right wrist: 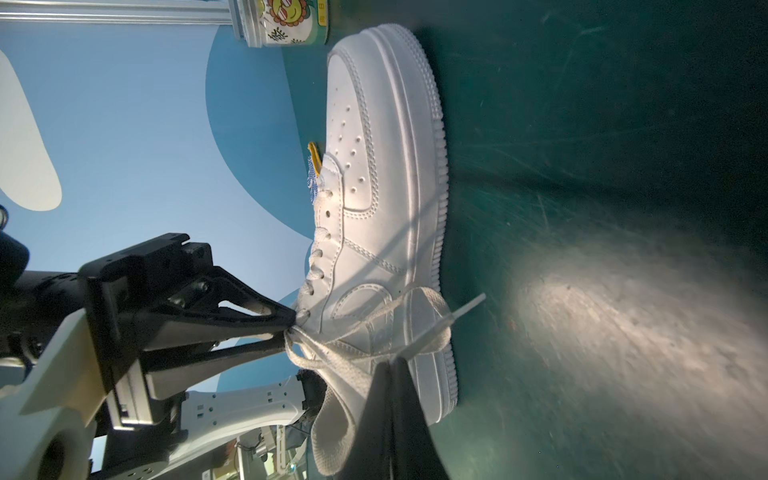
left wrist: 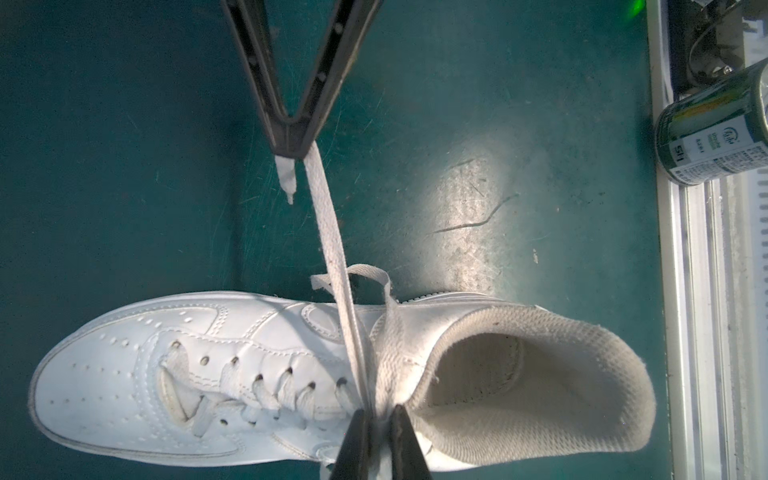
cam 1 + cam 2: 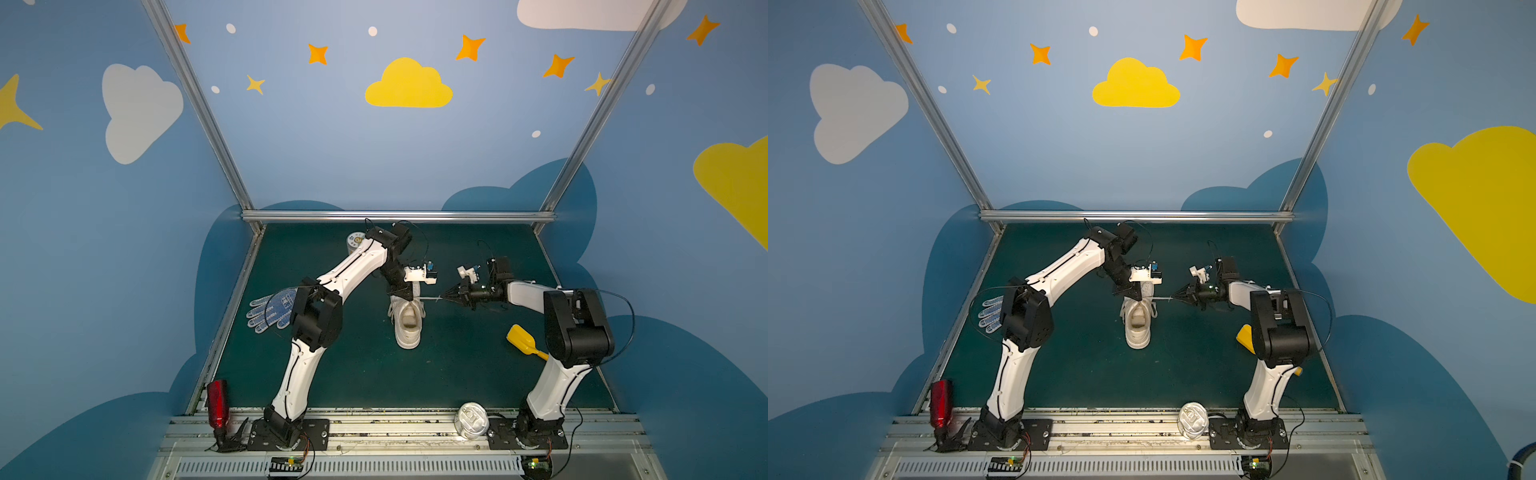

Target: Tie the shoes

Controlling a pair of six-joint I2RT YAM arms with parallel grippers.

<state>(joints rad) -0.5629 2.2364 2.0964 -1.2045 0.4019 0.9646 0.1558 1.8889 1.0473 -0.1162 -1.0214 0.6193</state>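
A white sneaker [image 3: 406,328] stands mid-surface [image 3: 374,382], toe toward the back wall. The left fingers [image 2: 357,440] are closed on the laces [image 2: 352,332] where they cross at the top eyelets. The right fingers [image 2: 257,83] pinch a lace end [image 2: 286,174], drawn taut sideways. A first crossing seems under way, and no bow exists yet. The sneaker shows no readable brand, and a can's [image 2: 706,137] label is too small to read.

One white sneaker [image 3: 407,328] and two robot arms [image 3: 353,270] [image 3: 577,328] are pictured. One dotted glove [image 3: 270,309], one yellow scoop [image 3: 521,338] and one red bottle [image 3: 218,403] are also counted. Two cans [image 3: 355,243] [image 3: 471,419] are seen.
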